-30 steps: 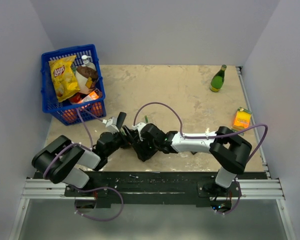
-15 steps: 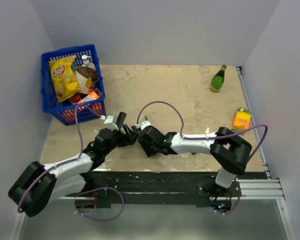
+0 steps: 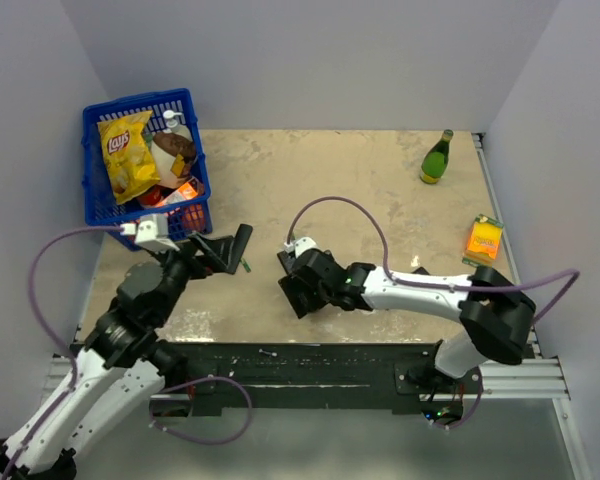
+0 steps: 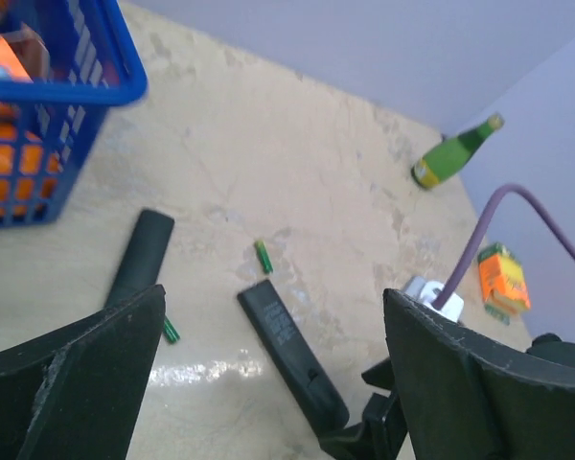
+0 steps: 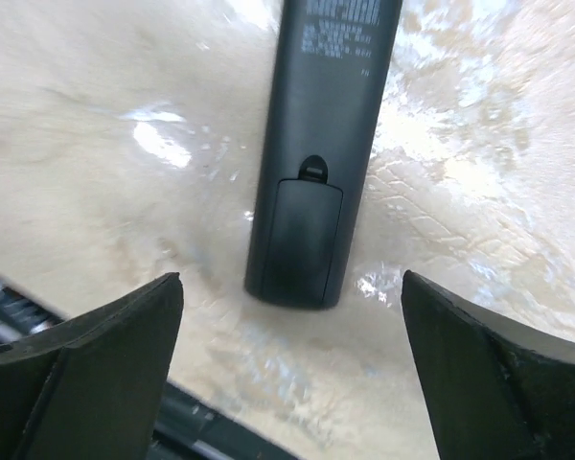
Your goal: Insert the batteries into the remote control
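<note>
Swung away since a second ago, the left arm (image 3: pixel 130 320) now sits well back from the remote control (image 5: pixel 311 182), while the right arm (image 3: pixel 420 290) reaches lower over it. The left gripper (image 4: pixel 275 297) is spread wide and empty, facing the remote from well off. The right gripper (image 5: pixel 292 278), fingers likewise apart and holding nothing, hangs directly above the remote's cover end. The remote lies back side up, battery cover (image 5: pixel 305 225) in place, its long axis running away between the fingers. The right arm is plainly nearer. Two green batteries lie loose on the table (image 4: pixel 297 144), one (image 4: pixel 263 256) just past the remote's far end, the other (image 4: pixel 171 331) further off beside a shorter black remote (image 4: pixel 139 259).
</note>
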{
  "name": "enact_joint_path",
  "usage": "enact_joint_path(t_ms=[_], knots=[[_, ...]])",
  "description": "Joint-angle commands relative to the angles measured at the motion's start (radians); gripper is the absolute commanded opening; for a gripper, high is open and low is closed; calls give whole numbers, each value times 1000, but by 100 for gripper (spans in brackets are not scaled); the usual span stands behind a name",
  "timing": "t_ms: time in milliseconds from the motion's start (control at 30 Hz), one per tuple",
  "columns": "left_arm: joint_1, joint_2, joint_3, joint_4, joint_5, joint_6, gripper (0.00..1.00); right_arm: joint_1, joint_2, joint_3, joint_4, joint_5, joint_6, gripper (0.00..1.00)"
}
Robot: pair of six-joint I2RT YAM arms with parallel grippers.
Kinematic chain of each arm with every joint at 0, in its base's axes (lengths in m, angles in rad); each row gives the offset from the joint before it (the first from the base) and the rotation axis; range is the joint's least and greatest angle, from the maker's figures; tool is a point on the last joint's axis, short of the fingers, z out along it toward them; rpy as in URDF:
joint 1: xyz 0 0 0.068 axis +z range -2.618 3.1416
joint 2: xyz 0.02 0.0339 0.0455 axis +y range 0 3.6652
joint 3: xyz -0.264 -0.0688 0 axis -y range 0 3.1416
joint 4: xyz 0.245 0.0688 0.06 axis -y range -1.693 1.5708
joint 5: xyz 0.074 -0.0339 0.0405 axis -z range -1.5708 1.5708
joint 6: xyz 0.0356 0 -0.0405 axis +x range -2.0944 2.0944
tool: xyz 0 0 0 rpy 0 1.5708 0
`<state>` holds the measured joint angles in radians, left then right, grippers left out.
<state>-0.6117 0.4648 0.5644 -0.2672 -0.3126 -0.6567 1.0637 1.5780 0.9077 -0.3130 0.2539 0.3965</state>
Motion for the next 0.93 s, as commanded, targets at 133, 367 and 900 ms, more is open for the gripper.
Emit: enact_joint_path(t_ms=[133,367,900], knots=[[-3,-240,172,-280,-249,162,100,-93,-352,57,-119,158,71,98],[-3,-422,180,-303,-287,223,100,-232,-771,25,-245,510,143,98],[-2,-502,137,-273,-289,233,100,-232,-1200,-33,-324,788,110,98]])
